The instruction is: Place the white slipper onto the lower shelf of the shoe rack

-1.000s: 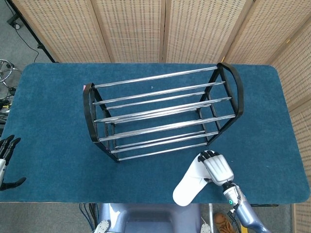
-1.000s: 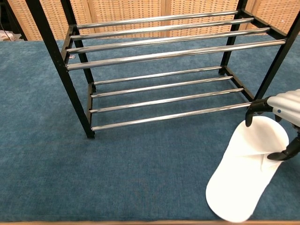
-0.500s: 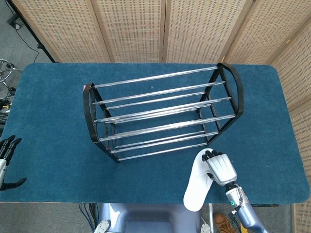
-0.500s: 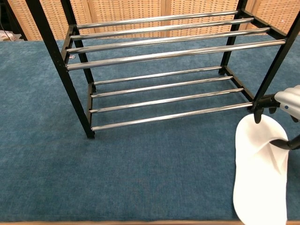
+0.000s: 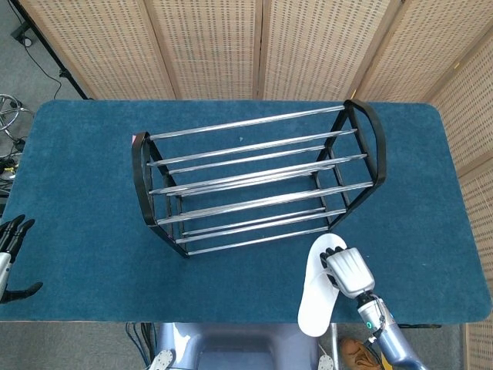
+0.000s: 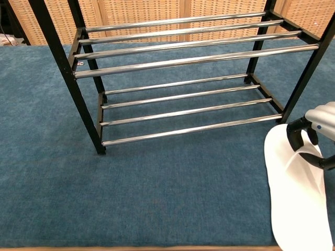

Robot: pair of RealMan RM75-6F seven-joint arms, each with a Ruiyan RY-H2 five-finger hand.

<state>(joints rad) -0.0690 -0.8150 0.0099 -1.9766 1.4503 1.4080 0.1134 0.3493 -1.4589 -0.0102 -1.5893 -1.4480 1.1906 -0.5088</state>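
The shoe rack [image 5: 258,181] stands on the blue surface [image 5: 85,193], its chrome shelves carrying nothing. Just beside its right front leg, the right hand [image 5: 348,271] grips the white slipper [image 5: 316,297] near the surface's front edge. Only the head view shows the left hand [image 5: 11,258], fingers spread and holding nothing, at the far left edge.

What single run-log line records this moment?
right robot hand: holds flat white slipper | black-and-chrome shoe rack: lower shelf bare | left robot hand: idle
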